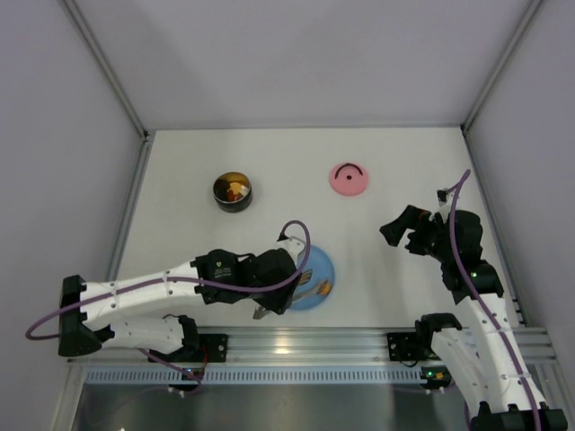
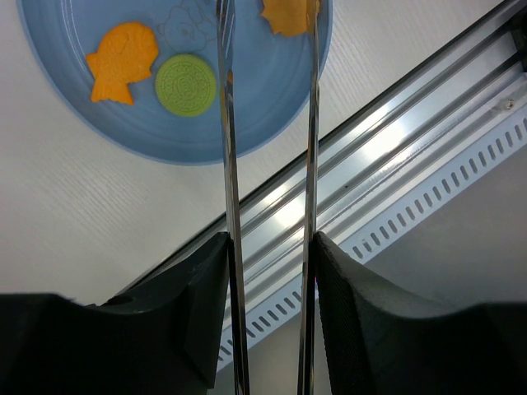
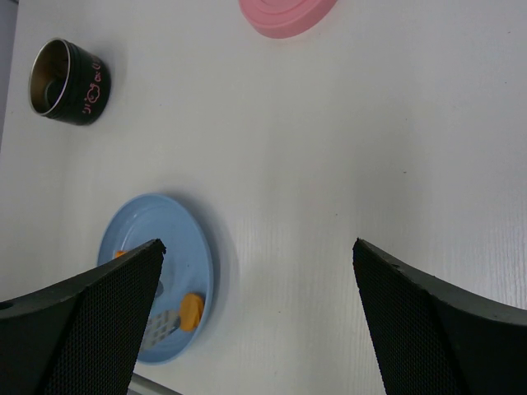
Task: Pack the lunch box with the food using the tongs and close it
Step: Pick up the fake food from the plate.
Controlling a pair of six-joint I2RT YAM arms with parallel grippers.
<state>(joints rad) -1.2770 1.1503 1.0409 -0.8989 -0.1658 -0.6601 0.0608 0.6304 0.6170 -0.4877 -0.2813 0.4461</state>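
Note:
My left gripper (image 2: 270,247) is shut on the tongs (image 2: 228,164), one finger pressing each slim silver arm from outside. The two arms stay apart and reach over the blue plate (image 2: 140,123). On the plate lie an orange fish-shaped food piece (image 2: 123,62) and a green round one (image 2: 186,84). Another orange piece (image 2: 288,15) sits by the right tong tip. The lunch box (image 1: 233,191) stands uncovered at the back left with orange pieces inside. Its pink lid (image 1: 349,178) lies apart at the back right. My right gripper (image 1: 404,232) hangs open over bare table, holding nothing.
The aluminium rail (image 2: 387,140) at the table's near edge runs just below the plate. White walls enclose the table on the left, right and far sides. In the right wrist view the lunch box (image 3: 70,81), lid (image 3: 286,15) and plate (image 3: 177,239) all lie ahead.

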